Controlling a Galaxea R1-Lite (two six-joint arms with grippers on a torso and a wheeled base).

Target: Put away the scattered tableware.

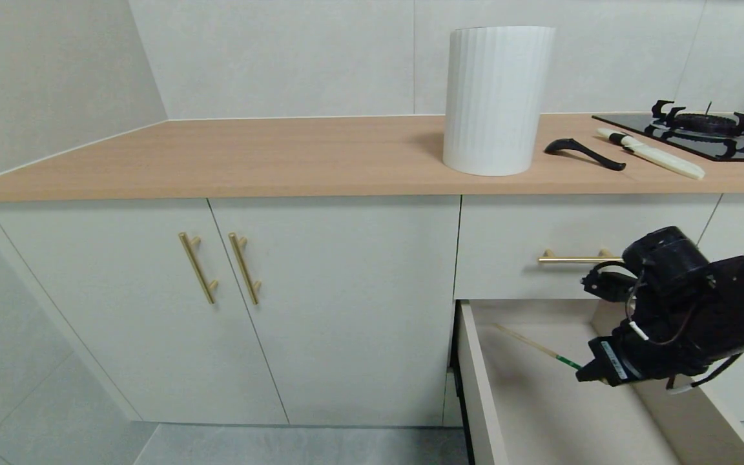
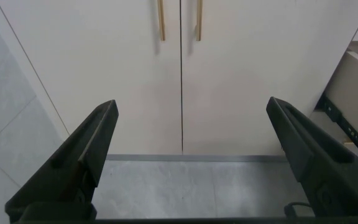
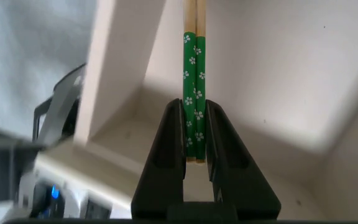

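A: What does the right gripper (image 1: 588, 373) have?

B: A pair of chopsticks (image 1: 533, 345). In the right wrist view the two fingers (image 3: 166, 143) are pinched tight on the green, flower-printed ends of the chopsticks (image 3: 194, 62), which lie side by side between them.

A: And where are they?

B: Inside the open drawer (image 1: 475, 374), low on the right of the cabinet run. The sticks slant from the gripper toward the drawer's back left corner. I cannot tell if their bare tips touch the drawer floor.

A: The other arm?

B: The left gripper (image 2: 191, 109) hangs low in front of the two cabinet doors (image 2: 229, 81), over the grey floor (image 2: 185, 186). Its fingers are spread wide with nothing between them.

A: What lies up on the worktop (image 1: 249, 155)?

B: A black curved utensil (image 1: 584, 154) and a cream knife (image 1: 653, 154) lie near each other but apart, between a tall white ribbed container (image 1: 495, 100) and the black hob (image 1: 701, 132). The knife's far end sits just beside the hob's edge.

A: Anything else around the open drawer?

B: Directly above it is a shut drawer with a brass handle (image 1: 575, 259), partly hidden by the right arm. The doors to its left are closed, each with a slanted brass bar
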